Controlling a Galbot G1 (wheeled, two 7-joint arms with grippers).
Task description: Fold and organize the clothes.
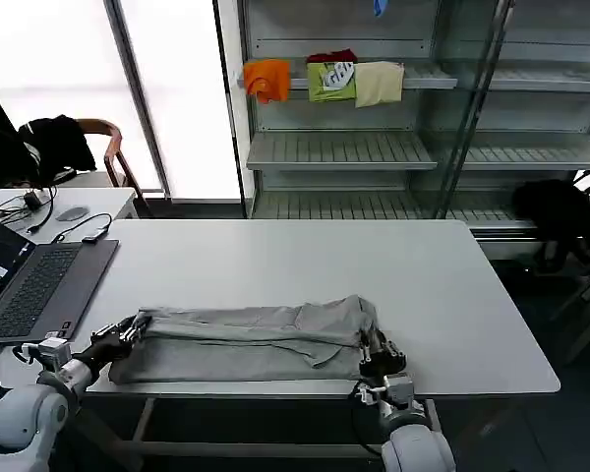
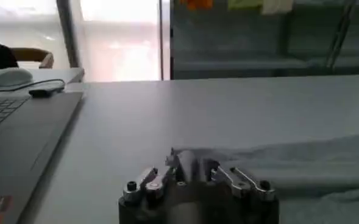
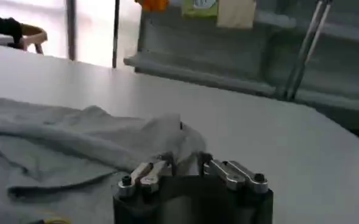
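So the light grey shirt (image 1: 251,344) is lying along the near edge of the white table (image 1: 305,265), folded into a long flat band with a flap turned over toward its right end, and both arms are down at opposite ends of it. The left gripper (image 1: 128,330) is open at the shirt's left end, and its wrist view shows fabric just beyond the fingers (image 2: 152,181), while the right gripper (image 1: 378,352) is open at the right end the same way. There's a laptop (image 1: 34,285) sitting just off to the left of the shirt, and some small folded garments (image 1: 324,79) are up on the shelving (image 1: 374,147) behind the table.
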